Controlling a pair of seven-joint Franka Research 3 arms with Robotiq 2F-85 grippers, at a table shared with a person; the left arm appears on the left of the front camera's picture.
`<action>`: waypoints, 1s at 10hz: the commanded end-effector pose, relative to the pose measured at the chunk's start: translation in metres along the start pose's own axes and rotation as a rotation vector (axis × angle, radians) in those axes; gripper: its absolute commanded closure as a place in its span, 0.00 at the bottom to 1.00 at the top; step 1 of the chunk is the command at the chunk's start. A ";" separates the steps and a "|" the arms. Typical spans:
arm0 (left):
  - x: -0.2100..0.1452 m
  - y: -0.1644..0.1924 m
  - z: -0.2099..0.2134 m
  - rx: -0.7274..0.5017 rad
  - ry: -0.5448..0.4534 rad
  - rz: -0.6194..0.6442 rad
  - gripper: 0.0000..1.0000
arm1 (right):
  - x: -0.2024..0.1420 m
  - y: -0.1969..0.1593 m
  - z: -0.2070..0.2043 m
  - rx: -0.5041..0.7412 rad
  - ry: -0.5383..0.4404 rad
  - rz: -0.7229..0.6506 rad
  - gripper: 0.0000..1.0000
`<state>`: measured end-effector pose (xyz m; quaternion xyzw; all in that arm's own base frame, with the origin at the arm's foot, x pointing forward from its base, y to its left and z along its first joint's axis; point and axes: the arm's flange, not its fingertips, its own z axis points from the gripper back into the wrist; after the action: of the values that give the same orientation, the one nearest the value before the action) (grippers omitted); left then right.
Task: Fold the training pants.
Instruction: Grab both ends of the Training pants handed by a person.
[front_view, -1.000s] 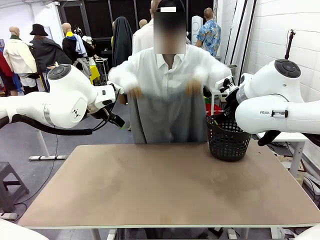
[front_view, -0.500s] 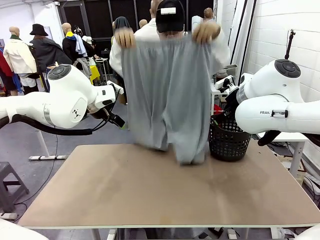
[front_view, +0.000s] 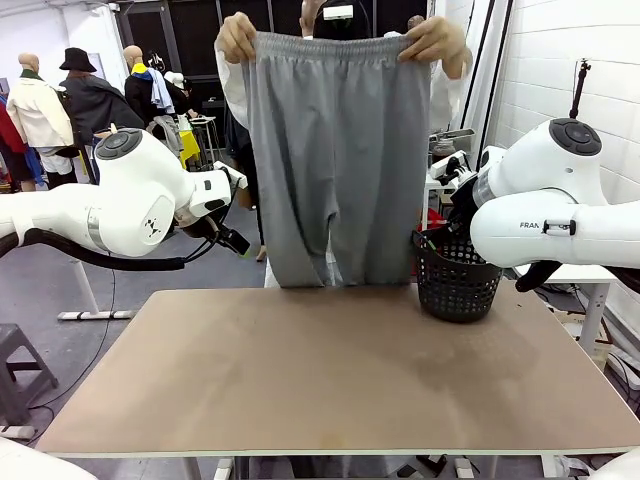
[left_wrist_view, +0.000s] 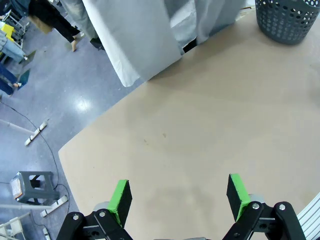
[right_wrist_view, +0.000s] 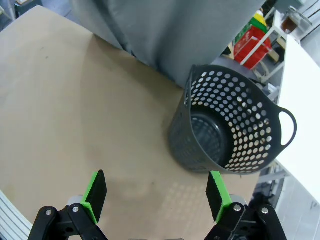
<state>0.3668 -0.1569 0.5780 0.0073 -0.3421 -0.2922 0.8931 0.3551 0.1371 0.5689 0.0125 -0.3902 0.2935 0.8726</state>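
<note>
A person at the far side holds the light grey training pants (front_view: 335, 160) up by the gathered waistband, one hand at each corner, legs hanging to the far table edge. The pants also hang at the top of the left wrist view (left_wrist_view: 150, 35) and of the right wrist view (right_wrist_view: 165, 30). My left gripper (left_wrist_view: 177, 197) is open above bare tabletop, well short of the pants. My right gripper (right_wrist_view: 156, 192) is open too, above the table beside the basket. Both arms stay back at the table's sides, left arm (front_view: 130, 205) and right arm (front_view: 545, 205).
A black mesh basket (front_view: 456, 277) stands empty at the table's far right corner, also in the right wrist view (right_wrist_view: 227, 125). The brown tabletop (front_view: 330, 370) is bare. A step stool (left_wrist_view: 32, 185) stands on the floor beyond the table's left edge.
The person lifted the pants from chest height to about face height, shaking them out so the legs now hang straight. Neither arm moved.
</note>
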 end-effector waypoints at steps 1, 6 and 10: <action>0.000 0.001 0.000 -0.009 -0.003 -0.005 0.00 | -0.001 0.000 -0.002 0.001 0.004 -0.001 0.00; 0.000 0.001 0.000 -0.009 -0.003 -0.005 0.00 | -0.001 0.000 -0.002 0.001 0.004 -0.001 0.00; 0.000 0.001 0.000 -0.009 -0.003 -0.005 0.00 | -0.001 0.000 -0.002 0.001 0.004 -0.001 0.00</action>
<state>0.3668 -0.1569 0.5780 0.0073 -0.3421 -0.2922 0.8931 0.3551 0.1371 0.5689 0.0125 -0.3902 0.2935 0.8726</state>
